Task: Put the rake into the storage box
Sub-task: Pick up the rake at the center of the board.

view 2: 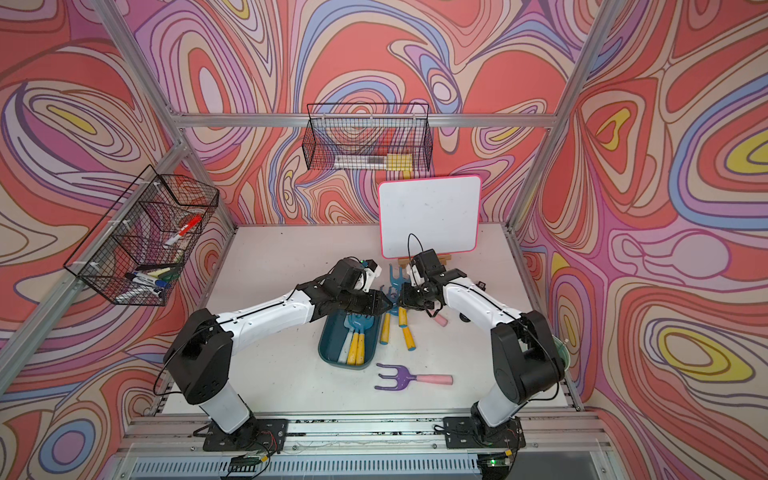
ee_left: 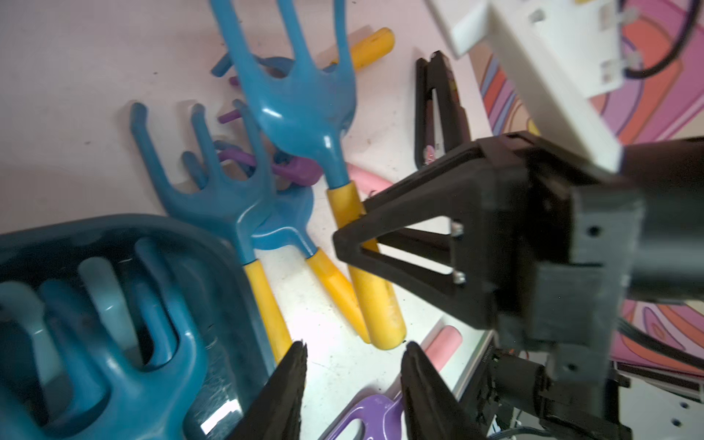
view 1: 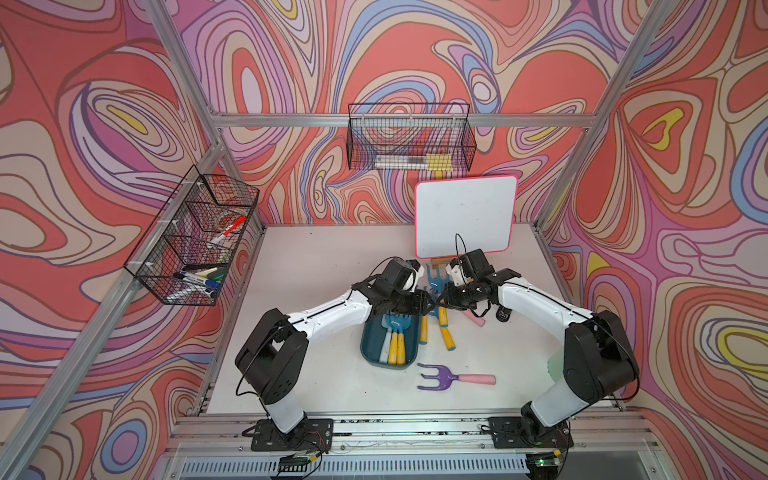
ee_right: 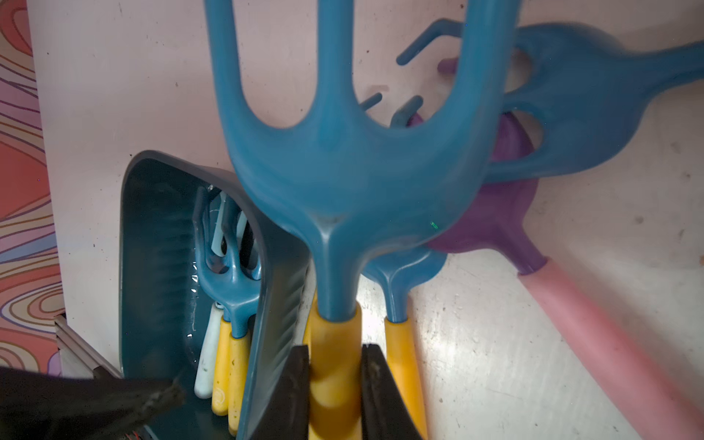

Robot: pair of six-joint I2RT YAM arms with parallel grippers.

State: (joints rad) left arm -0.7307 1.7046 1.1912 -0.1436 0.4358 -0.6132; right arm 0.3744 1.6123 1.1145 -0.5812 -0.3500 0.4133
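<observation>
jaws clamped on rake (ee_right: 343,183) handle, right gripper (ee_right: 335,350)

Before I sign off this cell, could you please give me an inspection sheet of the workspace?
Surface: white table, some specks.
Job's things: blue rake held beside storage box, which holds other tools.
Clutter: loose yellow-handled rakes, purple rake, whiteboard.
Grippers: right claw shut on rake handle; left claw open, empty.
Cables: black loop above right wrist.
Surroundings: side wire basket, back wire basket; patterned walls.
</observation>
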